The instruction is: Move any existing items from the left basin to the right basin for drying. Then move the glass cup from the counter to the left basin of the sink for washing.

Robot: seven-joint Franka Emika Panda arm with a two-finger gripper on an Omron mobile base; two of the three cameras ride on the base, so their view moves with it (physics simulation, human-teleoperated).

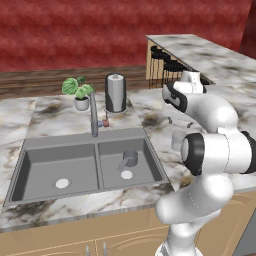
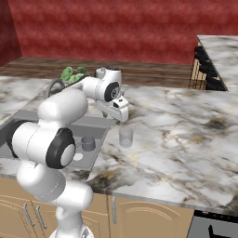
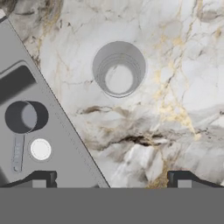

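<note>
The gripper [image 3: 111,178] hangs spread and empty above the counter [image 2: 186,139]. To take the glass cup [image 3: 118,69] cleanly, centre over it near the sink [image 1: 30,150] edge before descending. The grey cup [image 1: 130,158] already sits in the right basin [image 1: 150,160]. Beyond, tap [image 1: 93,112], canister [image 1: 115,93] and plant [image 1: 79,91] stand clear.

- The white arm rises folded, elbow high, forearm reaching forward.
- The gripper [image 3: 111,178] points straight down above the counter [image 3: 175,65], fingers [image 3: 183,178] spread wide, holding nothing.
</note>
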